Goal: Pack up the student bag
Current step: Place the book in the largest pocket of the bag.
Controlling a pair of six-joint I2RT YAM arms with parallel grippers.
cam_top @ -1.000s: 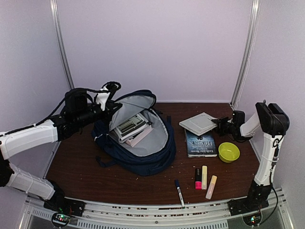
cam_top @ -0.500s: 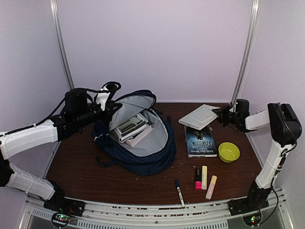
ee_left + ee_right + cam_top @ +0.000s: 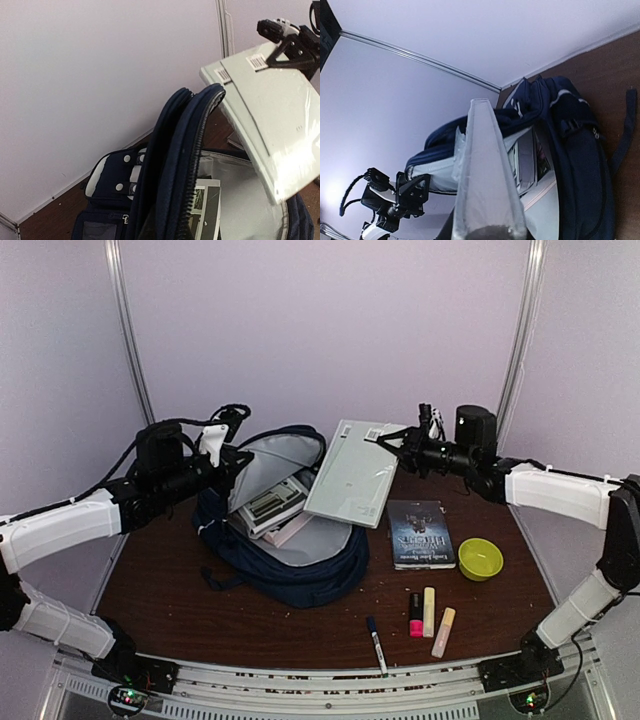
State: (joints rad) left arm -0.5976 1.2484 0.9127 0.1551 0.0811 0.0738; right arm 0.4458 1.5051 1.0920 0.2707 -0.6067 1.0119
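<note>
Right gripper (image 3: pixel 387 438) is clamped on the top edge of a pale book (image 3: pixel 350 478), close to its barcode labels, and I have the book hanging tilted, its lower end over the mouth of the bag (image 3: pixel 300 575). From the right wrist camera I see the pale book (image 3: pixel 487 170) edge-on, running down toward the grey lining. In the left wrist view the black fingers (image 3: pixel 280 42) bite the book's upper corner.

Left gripper (image 3: pixel 228 455) is closed on the rim of the bag's flap and holds it upright, so the opening gapes toward the right arm. In its own wrist view the zipped rim of the bag (image 3: pixel 170 165) rises from the bottom of the frame and hides its fingers.

I see the bag lying on the left half of the table (image 3: pixel 150 580), open side up, with a few books (image 3: pixel 270 508) already stacked inside against the lining.

To the right of the bag a dark book (image 3: pixel 420 535) lies flat, and a green bowl (image 3: pixel 480 558) sits just beside it. Nearer to me lie three highlighters (image 3: pixel 428 612), and a pen (image 3: pixel 376 642) to their left.
</note>
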